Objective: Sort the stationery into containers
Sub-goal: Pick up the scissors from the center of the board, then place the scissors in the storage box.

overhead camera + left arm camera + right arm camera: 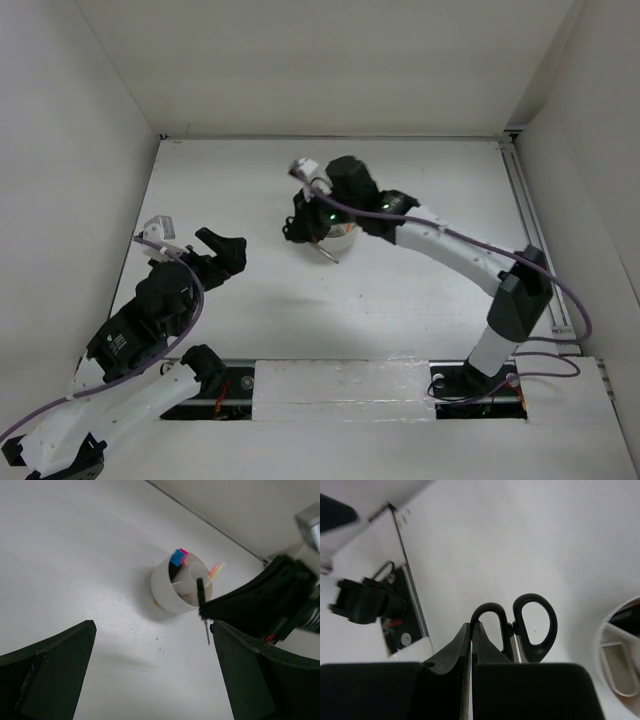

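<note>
My right gripper (pixel 471 626) is shut on one black handle loop of the scissors (pixel 532 625). The other loop sticks out free beside the fingers. In the top view the right gripper (pixel 305 225) sits at the left side of the round white tub (pixel 347 240), and the scissors' blade tip (pixel 331 256) shows just in front of the tub. The left wrist view shows the tub (pixel 170 587) with blue and pink highlighter caps (pixel 178 557) standing in it, and a thin grey blade (pixel 207 632) hanging beside it. My left gripper (pixel 225 255) is open and holds nothing, well left of the tub.
White walls close in the table on the left, back and right. A metal rail (pixel 530 230) runs along the right side. The tub's inner dividers (pixel 620 655) show at the right edge of the right wrist view.
</note>
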You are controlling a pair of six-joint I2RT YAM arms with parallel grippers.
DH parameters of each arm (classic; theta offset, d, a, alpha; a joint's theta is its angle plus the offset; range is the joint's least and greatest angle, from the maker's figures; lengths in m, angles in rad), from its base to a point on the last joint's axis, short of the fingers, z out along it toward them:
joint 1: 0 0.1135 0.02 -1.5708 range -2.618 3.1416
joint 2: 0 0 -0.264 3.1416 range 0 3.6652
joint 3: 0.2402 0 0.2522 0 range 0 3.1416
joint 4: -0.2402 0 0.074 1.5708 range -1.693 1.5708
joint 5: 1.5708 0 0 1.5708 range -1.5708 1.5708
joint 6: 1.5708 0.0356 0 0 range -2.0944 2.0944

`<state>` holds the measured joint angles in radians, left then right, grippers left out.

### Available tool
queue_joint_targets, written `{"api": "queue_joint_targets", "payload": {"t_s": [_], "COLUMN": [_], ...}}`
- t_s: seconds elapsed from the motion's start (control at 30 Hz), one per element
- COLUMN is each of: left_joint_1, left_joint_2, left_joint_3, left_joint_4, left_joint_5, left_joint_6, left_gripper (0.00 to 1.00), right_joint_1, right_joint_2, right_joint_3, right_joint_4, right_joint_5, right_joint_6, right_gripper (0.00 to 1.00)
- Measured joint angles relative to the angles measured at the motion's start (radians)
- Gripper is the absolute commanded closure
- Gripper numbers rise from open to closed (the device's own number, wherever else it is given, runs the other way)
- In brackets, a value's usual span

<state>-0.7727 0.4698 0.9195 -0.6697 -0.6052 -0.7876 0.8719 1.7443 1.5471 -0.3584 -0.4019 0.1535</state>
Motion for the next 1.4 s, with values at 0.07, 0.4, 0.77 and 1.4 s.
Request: {"api": "queue_joint_targets", "payload": {"t_s": [0.07,0.4,0.77,1.4], "left_joint_1": [0.0,0.0,0.0,0.0], "left_joint_2": [-0.003,0.129,0.319,0.554], "left_joint_3": [-0.009,-0.195,-0.357,-0.277], "left_joint_4": [0.068,0.665,1.165,1.532], "left_joint_5": [0.079,0.63,0.833,1.404], "left_joint_6": [0.054,0.265,0.442,0.37], "left_gripper": [0.01,0.01,0.01,0.02], "right_joint_1": [-0.089,-0.386,-0.394,-0.294], "right_joint_2": [-0.087,-0.328,-0.645,-0.673], "right_joint_3": [-0.023,-0.179,-0.336,-0.449], "right_joint_4": [0.039,0.241,0.459,0.7], "right_joint_5": [-0.113,-0.56,-0.589,-0.535], "right_joint_6": [0.009,0.227,0.573,0.771], "right_gripper": [1.0,1.0,1.0,1.0]}}
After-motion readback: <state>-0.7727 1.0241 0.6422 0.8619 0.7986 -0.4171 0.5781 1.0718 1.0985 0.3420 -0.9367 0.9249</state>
